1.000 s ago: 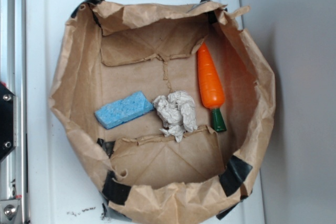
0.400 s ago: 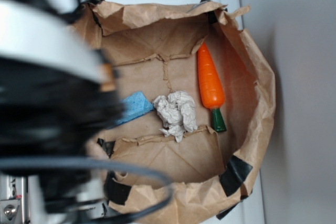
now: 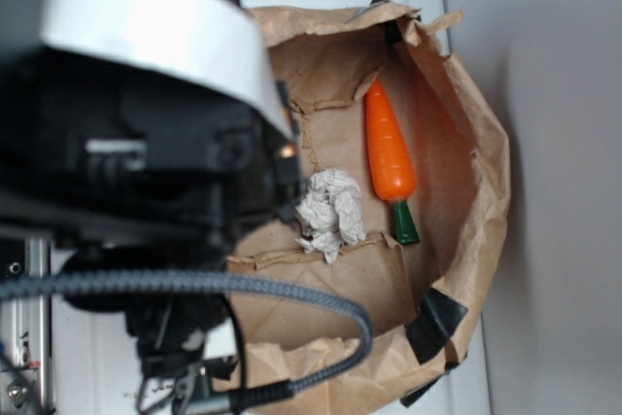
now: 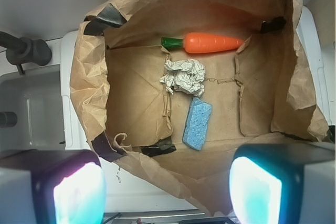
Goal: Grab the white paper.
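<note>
The white paper (image 3: 332, 209) (image 4: 183, 76) is a crumpled off-white wad lying on the floor of an open brown paper bag (image 3: 466, 143) (image 4: 131, 103). In the wrist view it sits between an orange carrot (image 4: 212, 42) and a blue sponge (image 4: 197, 124). My gripper (image 4: 167, 192) is open, high above the bag's near edge, with nothing between its two pads (image 4: 79, 192). In the exterior view the arm (image 3: 146, 143) fills the left side and hides the sponge and the fingers.
The orange carrot (image 3: 389, 153) with a green tip lies along the bag's right side. Black tape (image 3: 434, 323) holds the bag's corners. The bag stands on a white surface (image 4: 152, 192). A grey sink basin (image 4: 29, 108) lies to the left in the wrist view.
The arm has swung in from the left over the bag. It now covers the blue sponge and the bag's left half. The paper and carrot have not moved.
</note>
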You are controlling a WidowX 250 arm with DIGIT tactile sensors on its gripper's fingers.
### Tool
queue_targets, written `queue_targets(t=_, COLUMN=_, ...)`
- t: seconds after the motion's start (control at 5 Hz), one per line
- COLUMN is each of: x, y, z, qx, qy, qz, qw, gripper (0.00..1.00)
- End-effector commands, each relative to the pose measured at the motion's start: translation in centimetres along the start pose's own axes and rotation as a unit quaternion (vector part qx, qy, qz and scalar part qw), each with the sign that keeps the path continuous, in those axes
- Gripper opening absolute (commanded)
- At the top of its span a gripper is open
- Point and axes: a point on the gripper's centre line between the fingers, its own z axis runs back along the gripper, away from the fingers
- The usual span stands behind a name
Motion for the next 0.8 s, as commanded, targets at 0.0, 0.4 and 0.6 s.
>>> queue_targets(t=0.0, x=0.5, y=0.1, z=1.3, qx=-0.003, qy=-0.025, qz=0.005, qw=1.000, gripper=1.00)
queue_targets(t=0.4, x=0.6, y=2.7, z=-3.0, qx=0.002, qy=-0.069, qz=0.006, qw=0.998, gripper=1.00)
queue_targets(t=0.6, x=0.6, y=3.7, z=-4.6, qx=0.015, qy=-0.083, qz=0.010, qw=0.996, gripper=1.00)
